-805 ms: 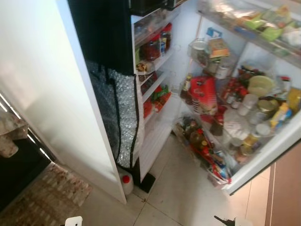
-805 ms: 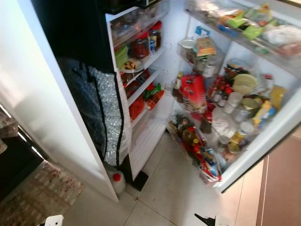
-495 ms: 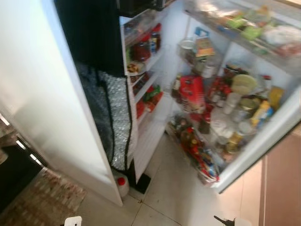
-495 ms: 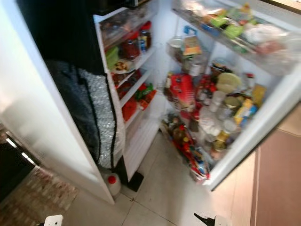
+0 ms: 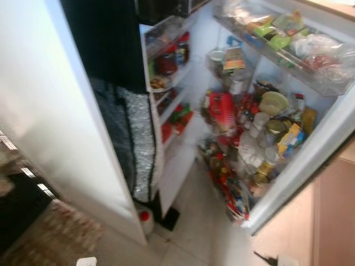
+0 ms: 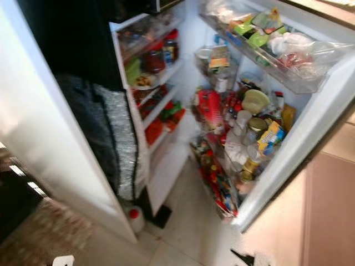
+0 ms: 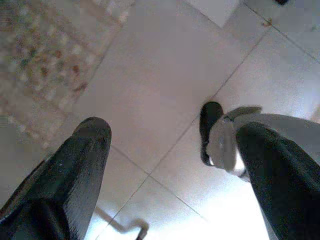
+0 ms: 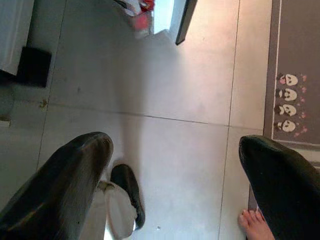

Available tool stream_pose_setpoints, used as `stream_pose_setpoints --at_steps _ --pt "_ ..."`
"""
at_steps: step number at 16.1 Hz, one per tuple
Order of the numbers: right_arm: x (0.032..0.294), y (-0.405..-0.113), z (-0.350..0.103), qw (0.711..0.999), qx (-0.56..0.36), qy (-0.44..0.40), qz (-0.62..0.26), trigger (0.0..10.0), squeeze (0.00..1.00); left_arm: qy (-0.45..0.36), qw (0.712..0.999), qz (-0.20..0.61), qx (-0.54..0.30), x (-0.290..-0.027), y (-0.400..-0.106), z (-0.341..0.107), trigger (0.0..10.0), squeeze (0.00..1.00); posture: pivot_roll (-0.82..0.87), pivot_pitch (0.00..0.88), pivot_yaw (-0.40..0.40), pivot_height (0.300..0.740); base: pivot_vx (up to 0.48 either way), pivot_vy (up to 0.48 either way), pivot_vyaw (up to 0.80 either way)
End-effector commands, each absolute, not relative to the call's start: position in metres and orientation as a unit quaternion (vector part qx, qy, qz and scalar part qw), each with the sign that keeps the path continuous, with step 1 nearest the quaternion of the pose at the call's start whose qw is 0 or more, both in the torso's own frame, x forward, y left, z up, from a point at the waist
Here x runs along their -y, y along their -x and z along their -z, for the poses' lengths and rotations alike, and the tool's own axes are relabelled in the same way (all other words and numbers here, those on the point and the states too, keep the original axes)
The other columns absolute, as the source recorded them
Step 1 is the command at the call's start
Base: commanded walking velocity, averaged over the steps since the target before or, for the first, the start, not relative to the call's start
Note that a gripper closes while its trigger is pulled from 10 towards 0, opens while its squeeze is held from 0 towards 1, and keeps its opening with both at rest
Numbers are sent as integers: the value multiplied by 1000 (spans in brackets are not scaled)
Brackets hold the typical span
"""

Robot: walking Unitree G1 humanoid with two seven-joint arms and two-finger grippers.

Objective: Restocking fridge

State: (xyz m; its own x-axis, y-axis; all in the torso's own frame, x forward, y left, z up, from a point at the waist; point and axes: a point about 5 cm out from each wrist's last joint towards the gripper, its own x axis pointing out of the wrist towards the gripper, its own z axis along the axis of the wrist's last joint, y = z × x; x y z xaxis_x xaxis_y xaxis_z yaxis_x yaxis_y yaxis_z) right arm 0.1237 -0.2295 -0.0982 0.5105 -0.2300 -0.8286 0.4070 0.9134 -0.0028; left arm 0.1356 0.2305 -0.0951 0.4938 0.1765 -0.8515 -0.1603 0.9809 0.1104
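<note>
Left gripper (image 7: pixel 170 165): arm hangs idle, fingers spread apart over bare floor tile (image 7: pixel 165 75), holding nothing; a patterned rug (image 7: pixel 45 55) lies at ten o'clock of it.

Fridge (image 5: pixel 172 94): open, at twelve o'clock of the head view. A white side panel (image 5: pixel 50 111) stands at nine o'clock, then a dark quilted bag (image 5: pixel 133 138) hanging beside the shelves, with a red-capped white jug (image 5: pixel 145 219) on the floor below it. The interior shelves (image 5: pixel 169 102) carry jars and red packs.

Fridge door (image 5: pixel 310 149): swung wide at two o'clock, its racks crowded with bottles, jars and a red carton (image 5: pixel 222 111).

Right gripper (image 8: pixel 175 185): also idle, fingers apart and empty above the tile. A person's bare toes (image 8: pixel 252 222) show at five o'clock of that view, beside a grey mat (image 8: pixel 295 75).

Assessment: no stock item is in either gripper, so the step in hand appears to be approach. The head views are blurred; recommend settling square to the shelves before reaching, keeping clear of the door's edge and the bystander's foot.
</note>
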Motion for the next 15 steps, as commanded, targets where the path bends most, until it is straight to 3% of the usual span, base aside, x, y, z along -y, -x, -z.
stream_pose_setpoints --at_steps 1,3,4,5,6,8,15 --pt "231 -126 96 868 -444 -97 200 10000 0 -10 861 -100 -498 -231 -134 96 10000 0 -65 0 12 740 0 0 0" --pt "238 -141 88 882 -405 -82 226 10000 0 -14 861 -101 -498 -231 -134 96 10000 0 -70 0 13 740 0 0 0" --pt "254 -193 58 912 -325 -47 246 10000 0 -16 861 -102 -498 -231 -134 96 10000 0 -70 0 13 740 0 0 0" --pt "267 -222 33 928 -255 -40 270 10000 0 -16 862 -105 -496 -232 -134 96 10000 0 -67 0 11 740 0 0 0" --pt "275 -230 22 930 -220 -40 293 10000 0 -15 862 -106 -495 -232 -134 95 10000 0 -68 0 11 740 0 0 0" --pt "290 -231 10 916 -187 -24 355 10000 0 -15 863 -107 -493 -232 -133 95 10000 0 -72 0 12 740 0 0 0" --pt "298 -230 1 898 -156 -10 410 10000 0 -17 863 -107 -493 -232 -134 95 10000 0 -69 0 8 740 0 0 0"
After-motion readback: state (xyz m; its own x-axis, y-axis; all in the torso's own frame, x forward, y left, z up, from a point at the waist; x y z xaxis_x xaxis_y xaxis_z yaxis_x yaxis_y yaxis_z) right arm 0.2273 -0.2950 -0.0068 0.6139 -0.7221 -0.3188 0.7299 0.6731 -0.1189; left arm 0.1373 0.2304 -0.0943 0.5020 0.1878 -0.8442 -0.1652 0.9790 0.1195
